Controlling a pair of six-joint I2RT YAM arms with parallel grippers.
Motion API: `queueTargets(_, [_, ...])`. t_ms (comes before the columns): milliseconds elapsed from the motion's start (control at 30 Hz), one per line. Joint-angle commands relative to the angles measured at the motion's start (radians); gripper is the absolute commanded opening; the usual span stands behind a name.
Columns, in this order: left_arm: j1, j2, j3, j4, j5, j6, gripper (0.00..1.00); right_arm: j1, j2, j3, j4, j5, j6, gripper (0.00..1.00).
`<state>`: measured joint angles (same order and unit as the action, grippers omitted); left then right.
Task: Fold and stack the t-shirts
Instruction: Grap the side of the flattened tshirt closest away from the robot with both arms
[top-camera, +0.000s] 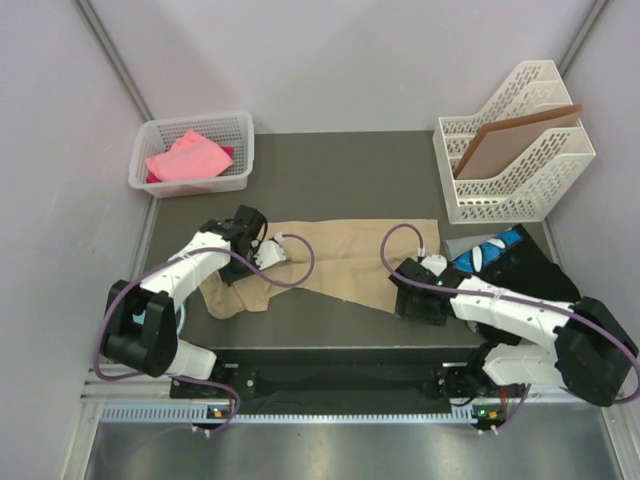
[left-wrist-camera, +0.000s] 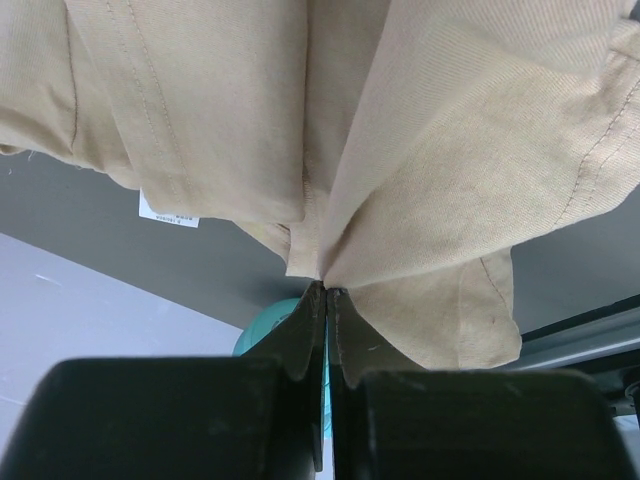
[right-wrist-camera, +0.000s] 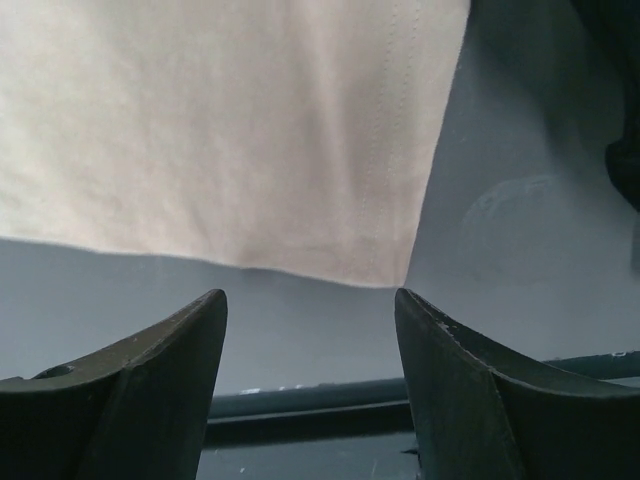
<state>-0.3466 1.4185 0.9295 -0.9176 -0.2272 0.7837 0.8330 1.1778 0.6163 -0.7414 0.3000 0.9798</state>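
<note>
A large tan t-shirt (top-camera: 345, 262) lies stretched across the middle of the dark table. My left gripper (top-camera: 270, 250) is shut on a bunched fold at its left part. In the left wrist view the fingertips (left-wrist-camera: 327, 288) pinch the tan cloth (left-wrist-camera: 450, 150), and a small white label (left-wrist-camera: 168, 212) hangs at its edge. My right gripper (top-camera: 408, 298) stands open just short of the shirt's lower right corner. In the right wrist view the hem (right-wrist-camera: 250, 130) lies beyond the spread gripper (right-wrist-camera: 310, 295), which holds nothing. A pink t-shirt (top-camera: 187, 155) fills the basket. Black (top-camera: 530, 270) and blue (top-camera: 497, 248) t-shirts lie at the right.
A white basket (top-camera: 243, 135) stands at the back left. At the back right is a white file rack (top-camera: 520, 185) holding a flat brown board (top-camera: 510, 140). A small teal round object (left-wrist-camera: 262, 325) sits below the left arm. The table's front rail runs close in front of the right gripper.
</note>
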Motion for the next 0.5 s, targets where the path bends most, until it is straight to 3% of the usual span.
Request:
queueTargets(0, [0.003, -0.026, 0.003, 0.006, -0.012, -0.003, 0.0, -0.008, 0.063, 0.011, 0.04, 0.054, 0.025, 0.67])
queueTargets(233, [0.003, -0.041, -0.011, 0.005, -0.014, -0.001, 0.0, -0.032, 0.092, -0.027, 0.099, 0.047, 0.026, 0.56])
queueTargets(467, [0.003, -0.061, -0.034, 0.011, -0.012, -0.001, 0.0, -0.087, 0.033, 0.006, 0.053, 0.057, -0.015, 0.51])
